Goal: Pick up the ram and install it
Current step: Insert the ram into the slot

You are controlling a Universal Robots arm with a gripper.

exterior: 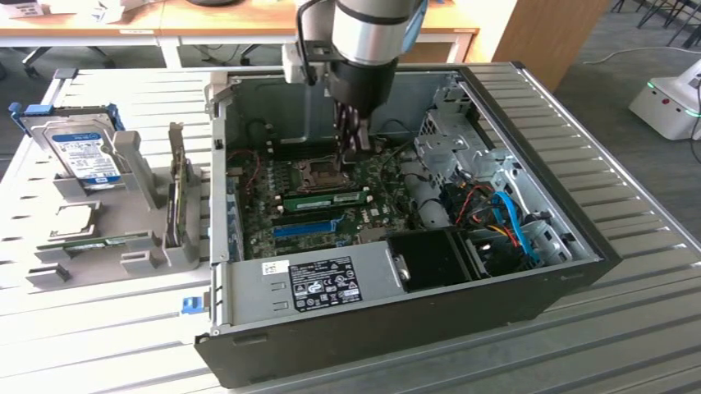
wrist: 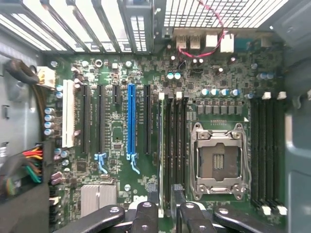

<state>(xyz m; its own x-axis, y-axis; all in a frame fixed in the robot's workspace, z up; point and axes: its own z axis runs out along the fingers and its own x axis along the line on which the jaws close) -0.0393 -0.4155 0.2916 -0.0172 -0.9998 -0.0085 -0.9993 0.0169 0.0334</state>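
A green ram stick [exterior: 324, 199] lies along a slot on the motherboard [exterior: 373, 176] inside the open computer case, in front of the CPU socket [exterior: 324, 171]. In the wrist view this ram [wrist: 161, 145] shows edge-on as a thin pale line in the slot beside the socket [wrist: 218, 162]. My gripper [exterior: 356, 152] hangs over the board just behind the stick. Its black fingers [wrist: 146, 213] stand apart, and the gripper [wrist: 166, 209] is open with the near end of the stick running in under the gap. A second ram [exterior: 93, 244] rests on the grey holder outside the case.
The case walls [exterior: 547, 271] and power supply [exterior: 328, 283] box in the board. Blue and orange cables [exterior: 510, 226] crowd the exterior view's right. A long blue slot [wrist: 130, 121] lies beside the ram slots. A hard drive [exterior: 85, 152] and an upright card [exterior: 176, 197] stand on the holder.
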